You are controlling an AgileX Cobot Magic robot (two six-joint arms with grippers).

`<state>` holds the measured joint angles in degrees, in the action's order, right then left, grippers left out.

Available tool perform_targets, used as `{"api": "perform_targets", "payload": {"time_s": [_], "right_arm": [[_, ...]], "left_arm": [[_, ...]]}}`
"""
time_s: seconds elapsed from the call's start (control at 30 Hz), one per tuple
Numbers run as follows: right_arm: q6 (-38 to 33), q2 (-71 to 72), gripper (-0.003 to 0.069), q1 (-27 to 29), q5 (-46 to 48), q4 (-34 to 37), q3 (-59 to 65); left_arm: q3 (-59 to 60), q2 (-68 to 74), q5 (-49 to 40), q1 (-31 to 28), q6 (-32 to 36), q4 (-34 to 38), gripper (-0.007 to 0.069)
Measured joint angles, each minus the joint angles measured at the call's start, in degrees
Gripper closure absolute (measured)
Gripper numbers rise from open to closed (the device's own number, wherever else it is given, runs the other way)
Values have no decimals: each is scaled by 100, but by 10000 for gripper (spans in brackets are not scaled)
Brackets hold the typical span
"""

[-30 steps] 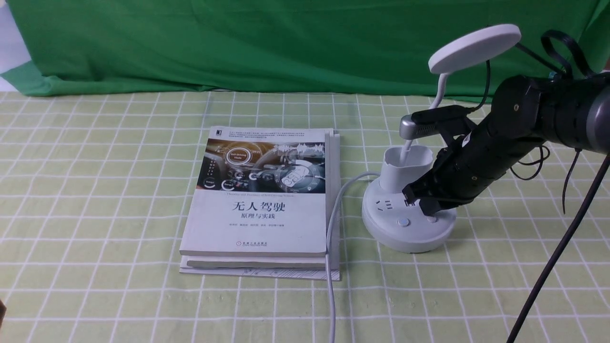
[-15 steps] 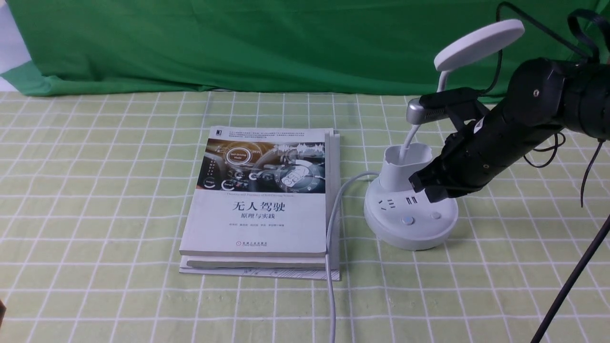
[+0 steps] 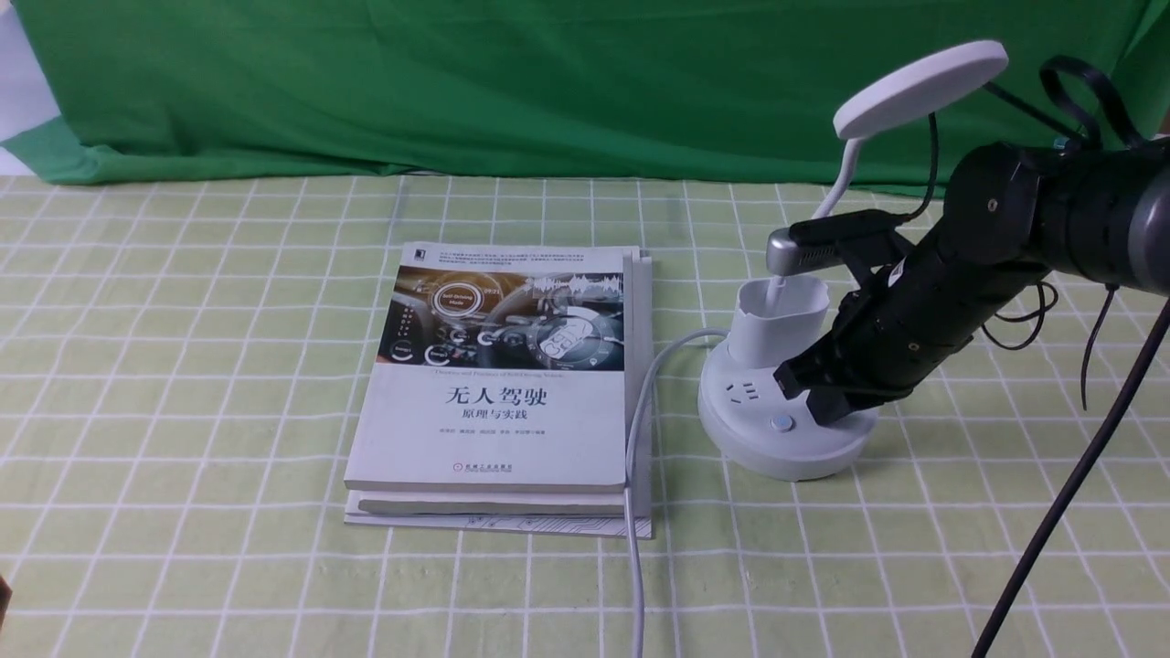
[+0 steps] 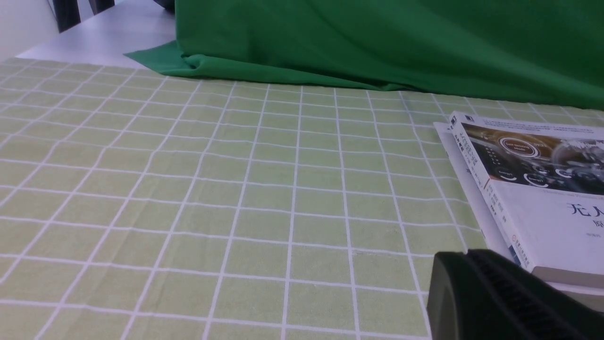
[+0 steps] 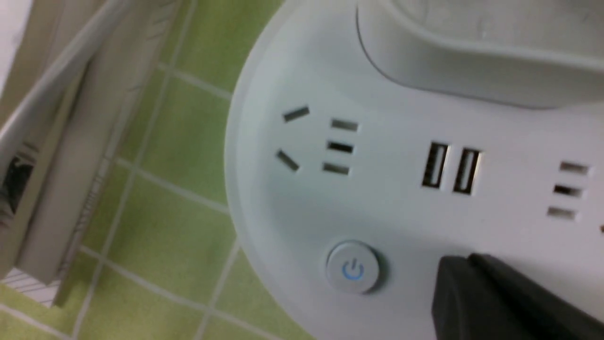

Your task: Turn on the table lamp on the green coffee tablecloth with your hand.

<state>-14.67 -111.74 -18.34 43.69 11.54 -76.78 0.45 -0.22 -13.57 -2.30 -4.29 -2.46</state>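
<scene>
The white table lamp point(image 3: 786, 452) stands on the green coffee tablecloth point(image 3: 183, 366), right of centre, with its disc head point(image 3: 919, 87) up and showing no glow. My right gripper point(image 3: 816, 408) is shut and its tip rests on the round base, where it covers the right-hand button. The power button point(image 3: 781, 422) with a blue symbol stays visible just left of the tip. In the right wrist view the lamp base point(image 5: 387, 198), the power button point(image 5: 353, 269) and my shut gripper point(image 5: 465, 264) show close up. My left gripper point(image 4: 467, 257) is shut and empty above the cloth point(image 4: 188, 189).
Two stacked books point(image 3: 503, 384) lie left of the lamp and show in the left wrist view point(image 4: 542, 189). The lamp's white cable point(image 3: 635, 439) runs along their right edge towards me. A dark green backdrop point(image 3: 457, 82) hangs behind. A black cable point(image 3: 1069, 493) slants at the right.
My right gripper rose off the lamp base half a second ago, leaving both buttons visible, and has come back down onto the right-hand button. The lamp head looks the same.
</scene>
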Motion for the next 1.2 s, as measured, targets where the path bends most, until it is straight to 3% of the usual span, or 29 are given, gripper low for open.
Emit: {"api": "perform_targets", "payload": {"time_s": [0.4,0.73,1.2], "right_arm": [[0,328,628,-5,45,-21,35],[0,952,628,-5,-219,-27,1060],[283,4460,627,-5,-298,-24,3195]], "left_arm": [[0,0,0,0,0,0,622],[0,0,0,0,0,0,622],[0,0,0,0,0,0,622]]}}
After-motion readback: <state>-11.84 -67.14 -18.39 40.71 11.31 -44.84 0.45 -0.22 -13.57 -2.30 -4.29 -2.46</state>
